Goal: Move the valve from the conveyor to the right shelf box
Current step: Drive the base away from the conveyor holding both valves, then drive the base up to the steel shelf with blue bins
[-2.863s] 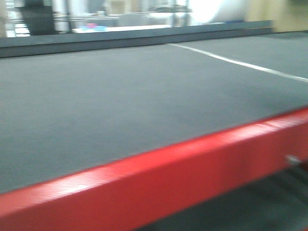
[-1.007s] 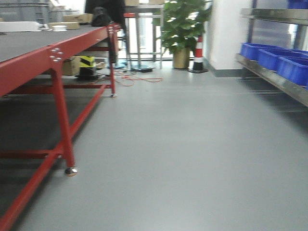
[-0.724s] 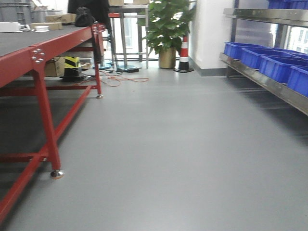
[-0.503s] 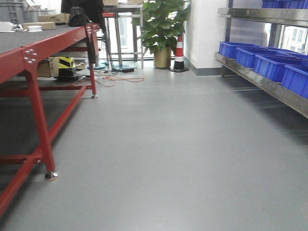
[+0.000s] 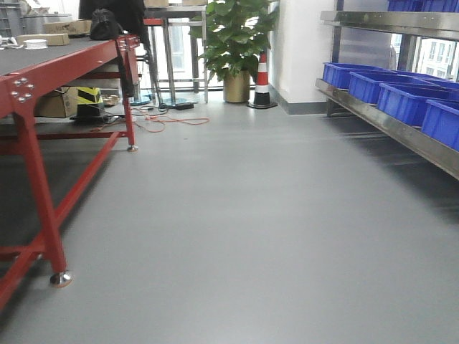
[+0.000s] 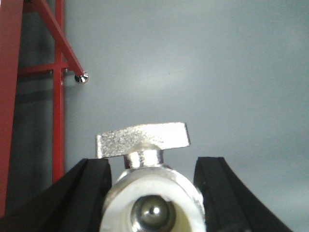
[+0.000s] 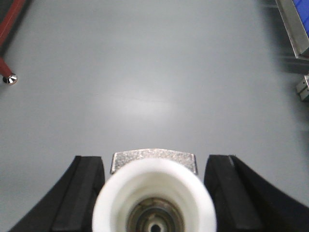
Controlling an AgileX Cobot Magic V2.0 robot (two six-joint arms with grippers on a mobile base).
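In the left wrist view a silvery valve [image 6: 153,195] with a flat lever handle on top and a white ring faces the camera. My left gripper [image 6: 153,164] is shut on it, its black fingers [image 6: 91,188] pressing both sides. My right gripper [image 7: 154,162] is shut on a second valve [image 7: 153,193], whose white ring hides most of its body. Both hang above grey floor. The conveyor [image 5: 50,61], a dark grey belt on a red frame, stands at the left of the front view. The right shelf [image 5: 401,132] holds several blue boxes [image 5: 405,100].
A wide grey floor aisle runs between conveyor and shelf. At its far end stand a potted plant [image 5: 237,43], a striped cone [image 5: 262,79], orange cables [image 5: 168,120] and a stool. Red conveyor legs [image 5: 39,193] with metal feet are at the left. A shelf foot [image 7: 303,88] shows in the right wrist view.
The front view has swung from the conveyor's top to the aisle. Over the last second the red frame has slid left and the shelf with blue boxes has come further into view.
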